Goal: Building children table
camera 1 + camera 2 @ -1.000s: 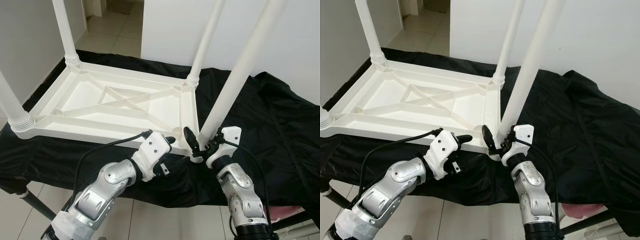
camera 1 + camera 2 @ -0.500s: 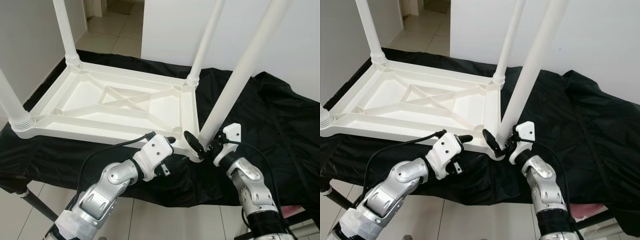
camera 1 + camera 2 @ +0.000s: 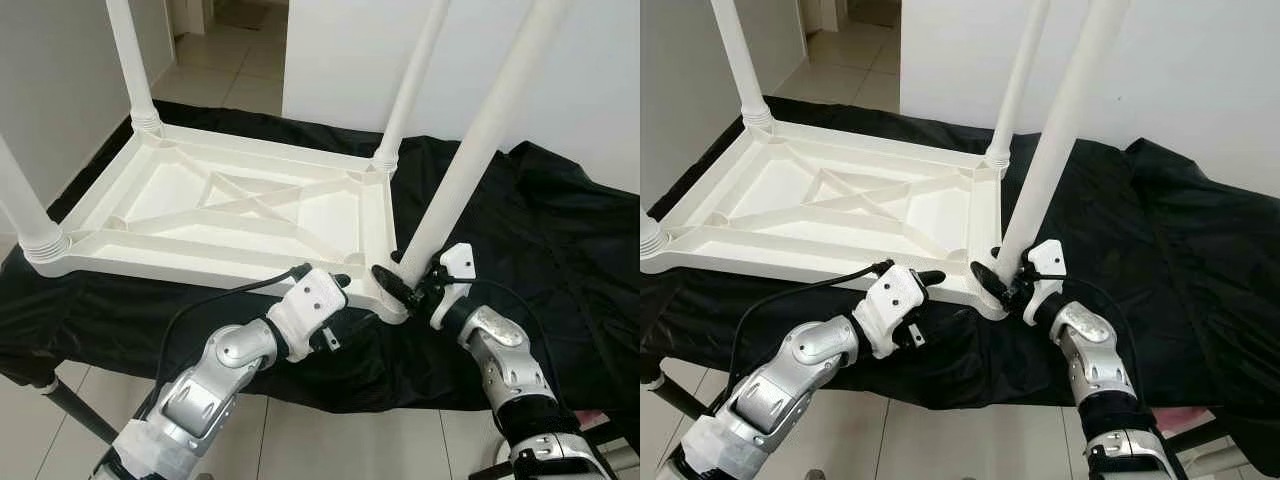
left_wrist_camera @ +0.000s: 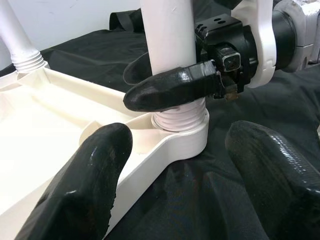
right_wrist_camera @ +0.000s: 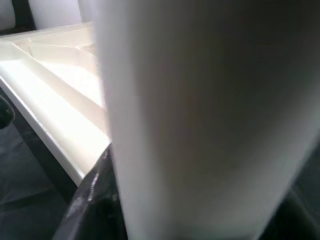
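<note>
a white plastic children's table top (image 3: 230, 215) lies upside down on a black cloth (image 3: 560, 250), three legs already standing in their corner sockets and the fourth leg (image 3: 470, 165) leaning slightly at the near corner closest to the robot's right side. the right gripper (image 3: 408, 284) is clamped around the base of that leg, one black finger (image 4: 172, 90) wrapped across it just above the ribbed collar (image 4: 180, 119), which sits at the mouth of the corner socket (image 4: 187, 142). the left gripper (image 3: 335, 282) hangs just beside the table's near edge with its fingers spread apart, holding nothing and not touching the frame. the step in hand appears to be seating the last leg, and the tilt suggests it is not yet fully home. done well, the right arm would bring the leg upright over the socket before pushing or turning, since forcing it at an angle could jam the collar or lift the corner. the free left gripper would likely help most by pressing down on the rim near the corner to stop the light top from sliding on the cloth.
</note>
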You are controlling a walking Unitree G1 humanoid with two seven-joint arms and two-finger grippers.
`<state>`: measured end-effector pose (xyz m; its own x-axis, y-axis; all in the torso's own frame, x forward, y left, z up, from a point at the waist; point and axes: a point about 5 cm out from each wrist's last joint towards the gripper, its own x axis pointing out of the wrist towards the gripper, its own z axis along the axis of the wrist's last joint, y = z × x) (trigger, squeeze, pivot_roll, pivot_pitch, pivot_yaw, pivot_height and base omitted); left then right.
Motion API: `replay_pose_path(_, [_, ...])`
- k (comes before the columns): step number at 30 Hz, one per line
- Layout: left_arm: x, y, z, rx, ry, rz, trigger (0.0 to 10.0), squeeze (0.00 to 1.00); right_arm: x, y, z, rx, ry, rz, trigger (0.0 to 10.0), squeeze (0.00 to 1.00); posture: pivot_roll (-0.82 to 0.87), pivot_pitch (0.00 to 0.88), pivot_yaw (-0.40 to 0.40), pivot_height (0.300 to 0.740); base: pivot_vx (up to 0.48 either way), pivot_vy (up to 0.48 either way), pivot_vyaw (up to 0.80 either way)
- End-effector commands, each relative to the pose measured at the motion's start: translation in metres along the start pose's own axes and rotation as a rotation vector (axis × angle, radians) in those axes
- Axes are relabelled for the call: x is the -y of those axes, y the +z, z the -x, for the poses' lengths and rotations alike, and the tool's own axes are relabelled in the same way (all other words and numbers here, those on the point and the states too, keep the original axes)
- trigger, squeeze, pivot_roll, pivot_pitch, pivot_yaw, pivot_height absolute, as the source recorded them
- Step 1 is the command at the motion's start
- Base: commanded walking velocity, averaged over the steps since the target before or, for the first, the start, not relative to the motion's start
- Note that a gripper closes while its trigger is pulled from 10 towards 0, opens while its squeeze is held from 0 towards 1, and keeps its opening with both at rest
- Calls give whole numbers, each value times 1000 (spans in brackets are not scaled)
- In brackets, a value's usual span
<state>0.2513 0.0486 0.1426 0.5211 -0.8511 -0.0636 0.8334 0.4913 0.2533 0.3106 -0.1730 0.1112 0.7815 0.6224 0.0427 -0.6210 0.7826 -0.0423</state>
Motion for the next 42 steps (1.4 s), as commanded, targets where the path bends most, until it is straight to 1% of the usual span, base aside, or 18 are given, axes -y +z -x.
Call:
replay_pose_path(1, [1,-3,-1,-13,-12,-4,10000,0,4,-6,6,-21,-18,-8,0,0,18,0,-93,740,0,0,0])
replay_pose_path(4, [2,-2,-1,-12,-11,-5,10000,0,3,-8,9,-16,-22,-13,0,0,20,0,-93,740,0,0,0])
replay_pose_path(5, [1,-1,-2,-11,-11,-4,10000,0,1,-8,9,-9,-27,-20,10000,0,19,0,-91,740,0,0,0])
replay_pose_path(11, [0,-2,-2,-13,-13,-4,10000,0,-8,-7,8,37,-84,-67,10000,0,8,0,-86,740,0,0,0])
replay_pose_path(12, [0,-2,-2,-13,-13,-4,10000,0,-8,-7,8,37,-84,-67,10000,0,8,0,-86,740,0,0,0])
replay_pose_path(13, [-1,-2,-1,-13,-13,-6,10000,0,-10,-6,8,37,-138,-56,10000,0,5,0,-83,740,0,0,0])
replay_pose_path(16, [-2,-2,-1,-11,-10,-8,10000,0,-10,-8,7,16,-197,-44,10000,0,2,0,-80,740,0,0,0])
replay_pose_path(18, [-2,-2,-1,-11,-10,-8,10000,0,-10,-8,7,16,-197,-44,10000,0,2,0,-80,740,0,0,0])
replay_pose_path(21, [-3,-2,-4,-2,-8,-10,10000,0,-11,-9,5,-22,-393,-80,10000,0,-16,0,-65,740,0,0,0])
replay_pose_path(22, [-3,-2,-4,-2,-8,-10,10000,0,-11,-9,5,-22,-393,-80,10000,0,-16,0,-65,740,0,0,0])
replay_pose_path(24, [-3,-1,-5,-1,-8,-10,10000,0,-13,-9,6,-26,-457,-89,10000,0,-16,0,-65,740,0,0,0])
replay_pose_path(26, [-4,0,-5,1,-9,-10,10000,0,-17,-11,8,-41,-603,-117,10000,0,-19,0,-64,740,0,0,0])
replay_pose_path(27, [-4,0,-5,1,-9,-10,10000,0,-17,-11,8,-41,-603,-117,10000,0,-19,0,-64,740,0,0,0])
replay_pose_path(29, [-5,-1,-5,-1,-8,-12,10000,0,-22,-15,8,-58,-757,-134,10000,0,-22,0,-64,740,0,0,0])
replay_pose_path(31, [-6,-1,-6,-1,-1,-11,10000,0,-31,-15,4,-52,-837,-159,10000,0,-21,0,-67,740,0,0,0])
replay_pose_path(34, [-7,0,-8,5,4,-5,10000,0,-40,-15,-2,-49,-808,-180,10000,0,-22,0,-65,740,0,0,0])
replay_pose_path(35, [-7,0,-9,9,4,0,10000,0,-44,-12,-5,-35,-763,-204,10000,0,-24,0,-68,740,0,0,0])
replay_pose_path(42, [-5,0,-9,13,-11,-5,10000,0,-42,-10,-3,-36,-787,-228,10000,0,-31,0,-72,740,0,0,0])
